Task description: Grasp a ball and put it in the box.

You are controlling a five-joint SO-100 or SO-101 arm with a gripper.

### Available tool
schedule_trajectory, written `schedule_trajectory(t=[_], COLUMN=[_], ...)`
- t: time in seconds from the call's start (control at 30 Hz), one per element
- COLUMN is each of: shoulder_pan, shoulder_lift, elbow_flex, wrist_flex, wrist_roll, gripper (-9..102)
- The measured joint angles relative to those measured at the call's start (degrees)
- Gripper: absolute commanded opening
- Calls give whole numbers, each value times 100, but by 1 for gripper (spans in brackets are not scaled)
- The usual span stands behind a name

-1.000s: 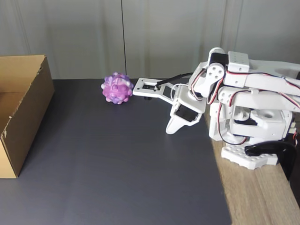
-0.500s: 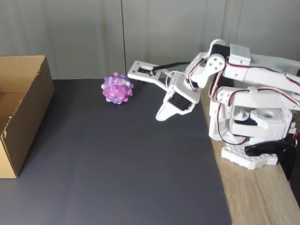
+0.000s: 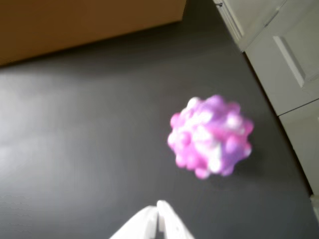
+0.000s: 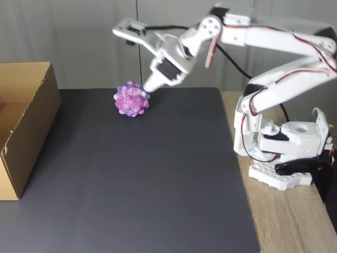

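On the dark mat (image 4: pixel 131 179) we counted one ball (image 4: pixel 132 99), one box (image 4: pixel 23 124), and our gripper (image 3: pixel 158 206) pinched together, empty.

A dark grey mat (image 4: pixel 131 179) is laid over a light wooden tabletop (image 4: pixel 295 221), which is left exposed along the right edge in the fixed view. Pale grey panelled walls (image 4: pixel 79 37), divided by vertical seams, are seen behind under soft, even light.
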Motion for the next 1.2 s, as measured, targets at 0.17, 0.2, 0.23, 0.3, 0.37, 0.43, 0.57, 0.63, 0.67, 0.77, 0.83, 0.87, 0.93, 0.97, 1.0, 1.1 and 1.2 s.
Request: schedule_trajectory(t=[0.17,0.2,0.23,0.3,0.37,0.43,0.57,0.63,0.67,0.77,0.83,0.87,0.93,0.97,1.0,1.1,1.2], shoulder_pan=[431,492,536,712,914,1090,1248,1336,1397,1433,1415,1415,1424,1424,1415,1397,1301], shoulder_lift=[-958,-1134,-1283,-1547,-1767,-1942,-2206,-2294,-2338,-2426,-2505,-2540,-2619,-2646,-2672,-2716,-2769], elbow_flex=[-738,-817,-870,-967,-1028,-1046,-1055,-1107,-1125,-1143,-1143,-1143,-1143,-1143,-1143,-1143,-1143], wrist_flex=[-352,-448,-563,-773,-976,-1187,-1547,-1652,-1705,-1767,-1767,-1767,-1767,-1767,-1767,-1767,-1775], wrist_roll=[105,132,167,185,220,281,369,387,396,396,396,396,396,396,396,431,439], gripper=[0,1,2,6,11,16,26,30,31,33,34,34,35,35,35,37,41])
